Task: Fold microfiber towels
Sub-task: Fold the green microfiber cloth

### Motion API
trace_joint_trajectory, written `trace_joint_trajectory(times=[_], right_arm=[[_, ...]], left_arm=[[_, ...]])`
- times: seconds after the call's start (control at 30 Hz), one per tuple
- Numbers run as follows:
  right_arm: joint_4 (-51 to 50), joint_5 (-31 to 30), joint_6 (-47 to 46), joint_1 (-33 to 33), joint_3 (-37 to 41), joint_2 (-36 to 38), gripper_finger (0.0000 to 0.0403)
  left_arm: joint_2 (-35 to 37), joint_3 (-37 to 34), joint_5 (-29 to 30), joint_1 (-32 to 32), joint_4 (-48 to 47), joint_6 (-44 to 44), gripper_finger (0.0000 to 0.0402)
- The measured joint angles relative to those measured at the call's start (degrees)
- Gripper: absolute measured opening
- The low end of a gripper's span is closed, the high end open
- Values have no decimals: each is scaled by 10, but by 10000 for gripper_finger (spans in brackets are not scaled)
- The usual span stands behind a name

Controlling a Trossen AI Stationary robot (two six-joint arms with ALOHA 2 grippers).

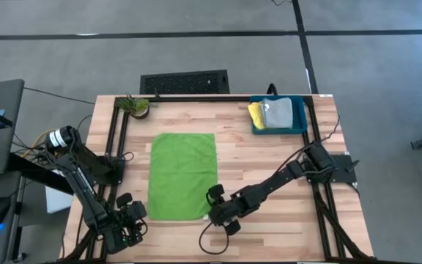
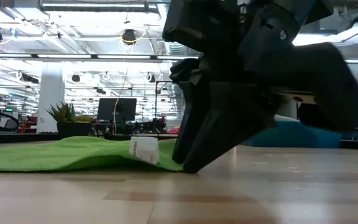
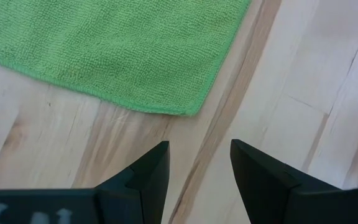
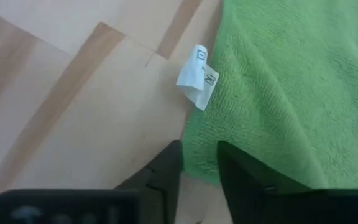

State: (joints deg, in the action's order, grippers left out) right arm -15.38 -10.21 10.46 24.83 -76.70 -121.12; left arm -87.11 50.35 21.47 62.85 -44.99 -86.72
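Right end effector (image 4: 197, 163) narrowly parted astride green towel (image 1: 182, 176) corner, near desk (image 1: 269, 154) front edge | left end effector (image 3: 199, 163) open, empty | towel flat, unfolded; others binned (image 1: 278, 114).

Bare wood along table (image 1: 269, 158) middle and right; green towel (image 1: 182, 176) covers left-centre; bin (image 1: 278, 115) and plant (image 1: 135, 105) block far edge.
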Motion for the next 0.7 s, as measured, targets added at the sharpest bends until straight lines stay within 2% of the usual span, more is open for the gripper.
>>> trace_joint_trajectory(times=[0.2,0.33,0.5,0.7], right_arm=[[-2,-4,-3,-2,1,-1,50],[-4,-9,-44,-5,1,-1,10],[-7,-1,-109,-11,1,1,11],[-27,45,-203,-30,2,14,6]], left_arm=[[0,0,0,0,0,0,163],[0,0,0,0,0,0,163],[0,0,1,0,4,18,163],[0,0,25,0,20,124,163]])
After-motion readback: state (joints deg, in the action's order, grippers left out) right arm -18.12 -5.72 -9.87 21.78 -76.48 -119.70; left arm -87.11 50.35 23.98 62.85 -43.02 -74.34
